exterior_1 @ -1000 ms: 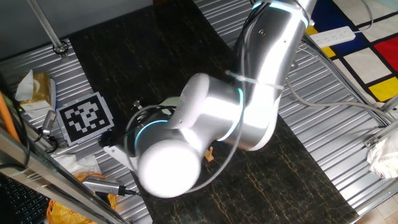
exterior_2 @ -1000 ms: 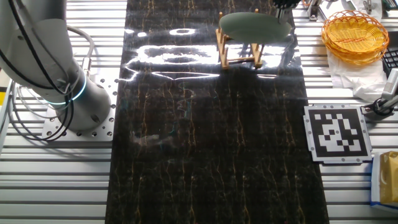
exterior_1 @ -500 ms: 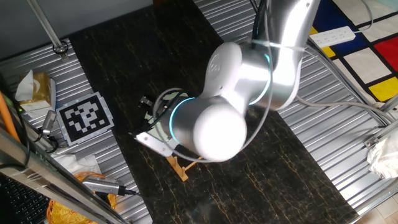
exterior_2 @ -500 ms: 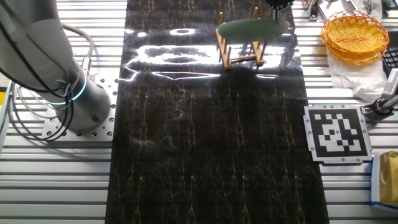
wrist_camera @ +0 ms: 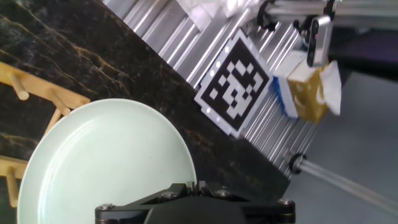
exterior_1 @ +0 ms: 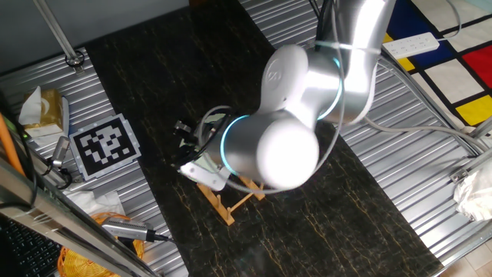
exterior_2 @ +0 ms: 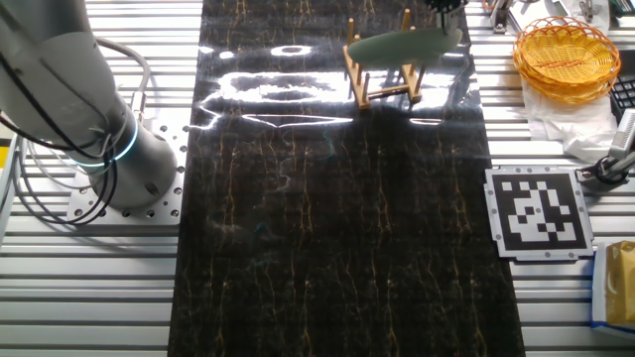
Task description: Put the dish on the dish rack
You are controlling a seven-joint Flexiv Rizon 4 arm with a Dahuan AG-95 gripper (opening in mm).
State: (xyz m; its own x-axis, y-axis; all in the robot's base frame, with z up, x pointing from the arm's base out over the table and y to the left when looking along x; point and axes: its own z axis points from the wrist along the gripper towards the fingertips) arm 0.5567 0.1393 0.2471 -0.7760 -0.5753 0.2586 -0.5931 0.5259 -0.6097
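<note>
The pale mint-green dish (wrist_camera: 106, 162) is held by its rim in my gripper (wrist_camera: 196, 185), whose jaws are shut on its near edge. In the other fixed view the dish (exterior_2: 402, 45) hangs tilted just above the small wooden dish rack (exterior_2: 382, 84), and my gripper (exterior_2: 444, 5) is at the top edge. In one fixed view my arm hides most of the dish; a pale edge (exterior_1: 204, 171) shows above the rack (exterior_1: 231, 201). The rack's pegs (wrist_camera: 37, 93) show left of the dish in the hand view.
A wicker basket (exterior_2: 566, 55) stands right of the rack. A black-and-white marker tag (exterior_2: 536, 210) lies on the metal table, with a yellow tissue box (wrist_camera: 305, 93) beyond it. My arm's base (exterior_2: 99, 149) is at the left.
The dish has tilted from nearly flat towards edge-on above the rack. My arm has swung to the right in one fixed view, which uncovers the rack.
</note>
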